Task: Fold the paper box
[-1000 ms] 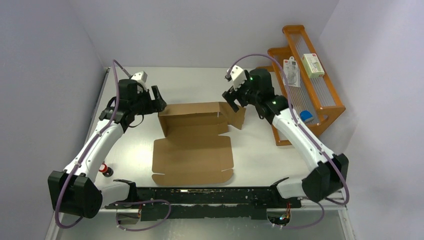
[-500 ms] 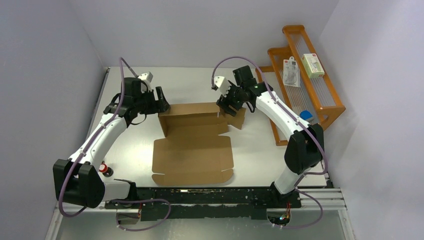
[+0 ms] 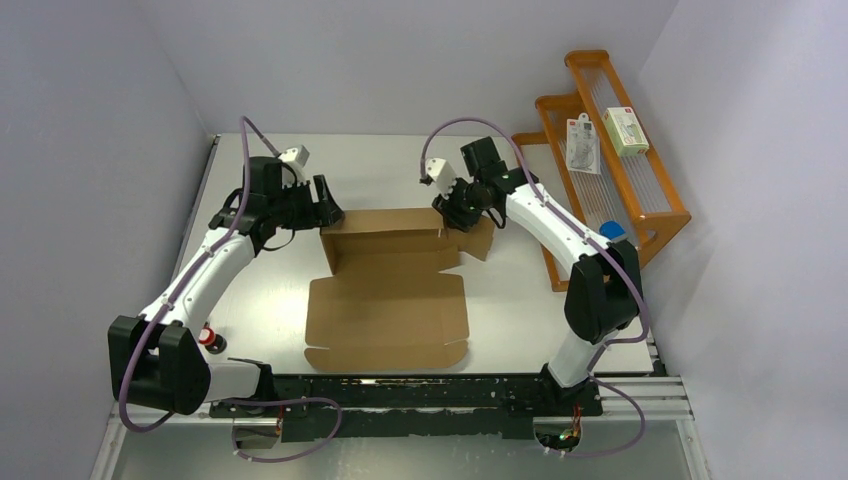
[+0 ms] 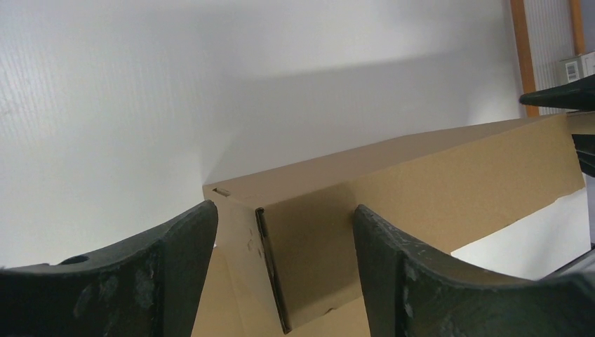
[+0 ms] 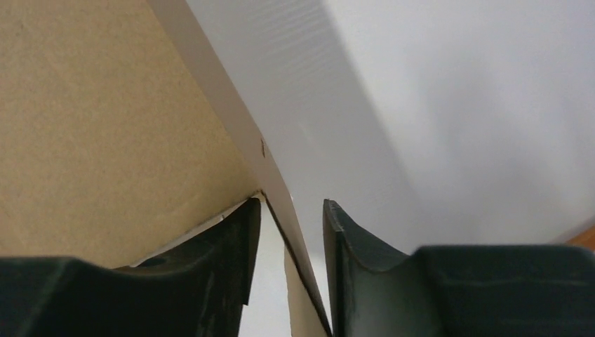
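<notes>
Far left, the left arm reaches in and the left gripper (image 3: 328, 203) sits at the left end of the box's (image 3: 388, 305) raised back wall; from the wrist view its fingers (image 4: 175, 270) are spread wide, the wall's upright corner between them, and whether either finger touches the cardboard cannot be told. In the middle of the bench (image 3: 265, 275) lies the box, its back wall standing, its big front panel flat toward the near edge, a side flap splayed out to the right. Over at that right end is the right gripper (image 3: 458, 216); its fingers (image 5: 238, 239) stand close together yet apart, a thin cardboard edge running through the gap with light showing beside it, so no pinch. Far right, the orange rack (image 3: 655, 200) holds white packages (image 3: 625, 130).
</notes>
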Motion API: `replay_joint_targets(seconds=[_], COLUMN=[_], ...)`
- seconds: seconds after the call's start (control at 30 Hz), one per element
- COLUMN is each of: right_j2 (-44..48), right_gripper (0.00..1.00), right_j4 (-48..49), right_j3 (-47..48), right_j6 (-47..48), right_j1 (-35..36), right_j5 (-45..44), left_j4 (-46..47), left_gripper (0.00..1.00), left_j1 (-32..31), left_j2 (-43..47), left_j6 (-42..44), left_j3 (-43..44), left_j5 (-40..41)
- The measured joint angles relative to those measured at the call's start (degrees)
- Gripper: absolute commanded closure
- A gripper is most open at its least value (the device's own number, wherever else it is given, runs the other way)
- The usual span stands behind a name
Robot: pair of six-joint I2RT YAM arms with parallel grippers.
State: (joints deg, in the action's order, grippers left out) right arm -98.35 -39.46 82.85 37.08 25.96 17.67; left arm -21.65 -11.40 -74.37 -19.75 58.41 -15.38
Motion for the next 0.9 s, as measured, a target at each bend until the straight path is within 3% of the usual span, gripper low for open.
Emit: replay_joint_targets(seconds=[0.43,0.7,0.9], right_j2=[0.24,0.57,0.66], right_gripper=[0.83,0.88,0.88], right_j4=[0.63,1.44,2.78], right_j3=[-1.01,-0.98,-1.01], right_j6=[-10.08,-18.93,-24.59], right_j1=[2.29,3.39,3.61], right_j5=[-2.64,-5.66,-6.78], left_j4=[2.25,3.52,3.52], left_gripper=[0.31,0.37,0.37], left_j1=[0.0,0.09,0.17], left_j2=[0.0,0.17,0.98], left_j6=[-0.5,-0.68,-0.85], left_j3=[-1.16,-1.66,-2.03], left_j5=[-1.81,-2.05,-1.84])
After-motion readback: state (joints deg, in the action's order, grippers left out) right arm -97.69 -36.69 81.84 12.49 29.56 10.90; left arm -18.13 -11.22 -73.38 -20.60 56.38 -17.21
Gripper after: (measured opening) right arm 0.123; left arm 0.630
